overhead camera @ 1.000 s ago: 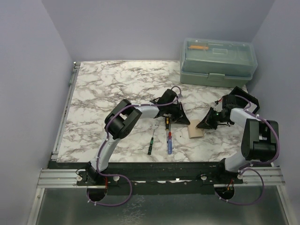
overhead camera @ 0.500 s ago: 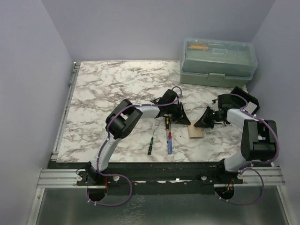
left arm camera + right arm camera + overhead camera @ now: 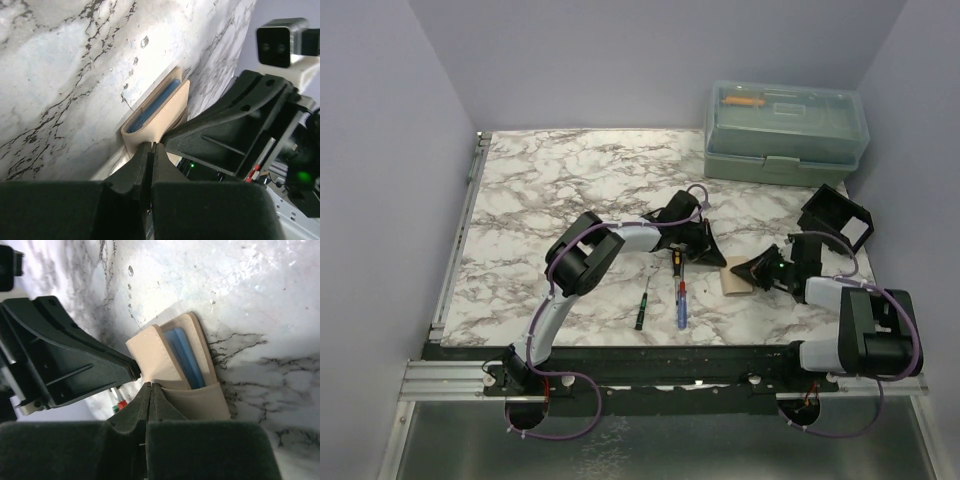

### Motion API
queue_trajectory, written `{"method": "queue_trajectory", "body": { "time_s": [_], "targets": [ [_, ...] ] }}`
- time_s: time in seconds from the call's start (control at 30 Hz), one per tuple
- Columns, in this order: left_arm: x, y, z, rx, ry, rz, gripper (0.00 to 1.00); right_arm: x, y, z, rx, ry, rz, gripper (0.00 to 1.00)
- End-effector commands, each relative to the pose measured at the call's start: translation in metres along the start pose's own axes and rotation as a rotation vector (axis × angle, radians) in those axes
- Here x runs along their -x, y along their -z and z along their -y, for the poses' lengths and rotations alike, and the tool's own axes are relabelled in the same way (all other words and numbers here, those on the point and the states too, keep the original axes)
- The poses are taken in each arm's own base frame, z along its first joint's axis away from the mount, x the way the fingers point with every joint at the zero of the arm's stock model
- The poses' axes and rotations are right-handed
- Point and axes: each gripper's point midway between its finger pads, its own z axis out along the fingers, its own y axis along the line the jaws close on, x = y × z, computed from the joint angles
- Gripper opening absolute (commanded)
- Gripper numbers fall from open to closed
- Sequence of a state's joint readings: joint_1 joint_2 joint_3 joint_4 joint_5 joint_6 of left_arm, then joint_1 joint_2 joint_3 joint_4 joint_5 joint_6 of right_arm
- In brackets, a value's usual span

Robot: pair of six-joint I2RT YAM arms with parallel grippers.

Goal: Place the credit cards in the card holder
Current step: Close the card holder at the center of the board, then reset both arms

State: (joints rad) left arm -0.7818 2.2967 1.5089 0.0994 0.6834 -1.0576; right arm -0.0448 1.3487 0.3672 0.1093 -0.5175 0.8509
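Lying just to the right of two screwdrivers (image 3: 681,303) on the table (image 3: 540,190), the holder (image 3: 735,277) sits between the grippers, half open, with blue cards (image 3: 185,360) tucked in its fold. The left gripper (image 3: 151,146) and right gripper (image 3: 150,386) each have fingers pressed together, tips touching the holder's tan edges; neither visibly pinches a flap. The holder looks soft, light and floppy, likely to slide when pushed, so pinning one flap seems wise; the thin, stiff cards are best taken by an edge. A green toolbox (image 3: 785,130) stands farthest back
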Motion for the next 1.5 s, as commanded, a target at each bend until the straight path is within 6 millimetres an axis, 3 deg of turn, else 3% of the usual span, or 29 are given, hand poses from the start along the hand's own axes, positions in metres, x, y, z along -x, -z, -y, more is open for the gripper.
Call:
{"method": "queue_trajectory", "body": {
  "time_s": [0.0,0.13,0.43,0.63,0.7,0.8,0.93,1.1,1.2,1.27,1.3,1.47],
  "targets": [
    [-0.004,0.005,0.010,-0.010,-0.023,-0.016,0.00,-0.015,-0.013,0.044,0.000,-0.180,-0.023,0.00],
    [-0.006,0.013,0.022,-0.024,-0.043,-0.018,0.00,-0.022,-0.015,0.040,0.112,-0.265,-0.062,0.00],
    [-0.006,0.032,0.054,-0.065,-0.097,-0.003,0.01,-0.037,-0.013,0.054,0.141,-0.383,-0.008,0.00],
    [-0.009,0.045,0.066,-0.063,-0.145,-0.002,0.04,-0.030,-0.007,0.022,0.310,-0.303,-0.058,0.00],
    [-0.010,0.051,0.072,-0.060,-0.176,-0.002,0.09,-0.028,-0.003,0.013,0.323,-0.260,-0.079,0.05],
    [-0.010,0.062,0.080,-0.051,-0.231,0.019,0.23,-0.010,-0.002,0.010,0.212,-0.144,-0.061,0.20],
    [-0.009,0.076,0.087,-0.047,-0.289,0.032,0.38,0.024,0.026,-0.013,0.102,0.045,0.042,0.42],
    [-0.005,0.106,0.110,-0.055,-0.377,0.084,0.56,0.040,0.065,-0.058,0.110,0.219,0.046,0.47],
    [0.002,0.136,0.137,-0.046,-0.474,0.158,0.65,0.061,0.109,-0.101,0.123,0.372,0.180,0.49],
    [0.007,0.161,0.159,-0.035,-0.550,0.227,0.71,0.078,0.145,-0.127,0.097,0.455,0.298,0.60],
    [0.009,0.173,0.168,-0.026,-0.583,0.265,0.74,0.081,0.161,-0.136,0.079,0.484,0.333,0.65],
    [0.016,0.241,0.220,-0.016,-0.731,0.469,0.85,0.099,0.236,-0.191,0.052,0.634,0.512,0.70]
  ]
}}
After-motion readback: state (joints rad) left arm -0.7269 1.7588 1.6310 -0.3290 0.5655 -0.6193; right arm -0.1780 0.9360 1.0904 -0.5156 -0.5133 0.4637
